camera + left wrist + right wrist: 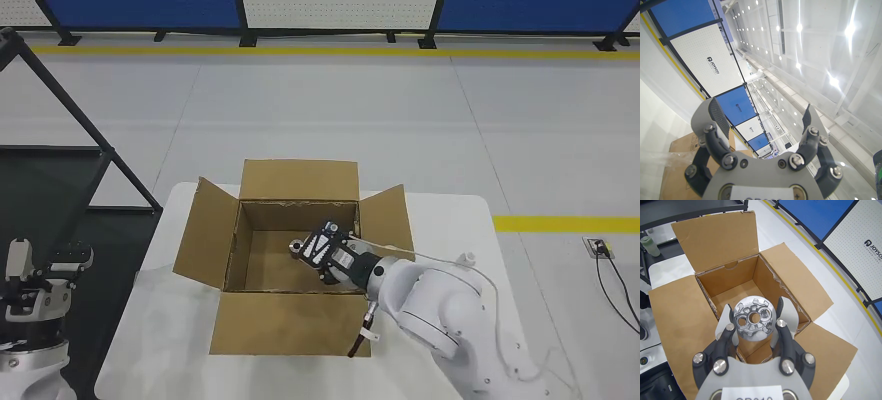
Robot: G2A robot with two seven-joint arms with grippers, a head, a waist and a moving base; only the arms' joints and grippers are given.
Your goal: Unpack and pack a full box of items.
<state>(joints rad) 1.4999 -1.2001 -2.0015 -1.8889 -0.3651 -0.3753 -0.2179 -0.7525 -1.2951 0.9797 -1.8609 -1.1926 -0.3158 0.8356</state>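
An open cardboard box (290, 320) stands on the white table (450, 215) with all its flaps folded outward. My right gripper (755, 312) hangs over the box's opening, near its right wall, shut on a round grey metal part (753, 318) with a centre hole and toothed ribs. The same right gripper (318, 247) appears above the box interior in the top view. The box floor (742, 291) below the part looks bare. My left gripper (761, 115) is open, holds nothing and points up at the ceiling. A corner of the cardboard box (685, 145) lies behind it.
A black frame table (60, 180) stands left of the white table. A pale green bottle (650, 246) sits on a dark surface beyond the box. Blue and white panels (330, 12) line the far side of the floor.
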